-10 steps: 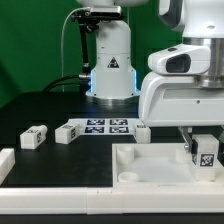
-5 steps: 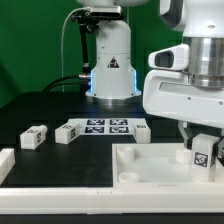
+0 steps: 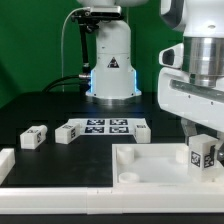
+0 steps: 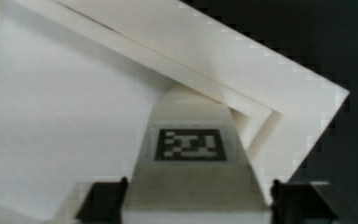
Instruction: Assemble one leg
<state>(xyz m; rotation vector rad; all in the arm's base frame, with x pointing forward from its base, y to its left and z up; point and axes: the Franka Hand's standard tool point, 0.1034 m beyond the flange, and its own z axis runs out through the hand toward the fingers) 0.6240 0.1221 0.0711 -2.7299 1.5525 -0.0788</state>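
Arm's over at the exterior view's right, w/ the gripper (image 3: 205,140) low over the big white panel (image 3: 150,168). A leg (image 3: 204,154) w/ a black-and-white tag on its face sits right under the fingers, at the panel's near right corner, looks upright. From here I can't tell if it's seated in a socket or just resting on the surface.

Wrist view: same leg (image 4: 197,150) runs up the middle, tag facing the cam, w/ the two dark fingertips (image 4: 101,203) on either side of it. They look about flush w/ the leg's sides, but the contact itself is at the frame edge and dim, so whether the pincer is actually clamped on it or just bracketing it, can't tell. Panel's raised white rim (image 4: 247,70) angles across behind the leg.

Nothing else but three round white sockets in the panel's tray-like recess that I can see.

On the black table, exterior view's left: one loose leg (image 3: 35,137) by itself, another (image 3: 68,132) touching the end of the marker board (image 3: 108,126), a third (image 3: 142,130) at the board's other end, just beside the panel's back edge. A white part (image 3: 6,163) pokes in at the far left edge, cut off. Robot base (image 3: 111,62) stands at the back.
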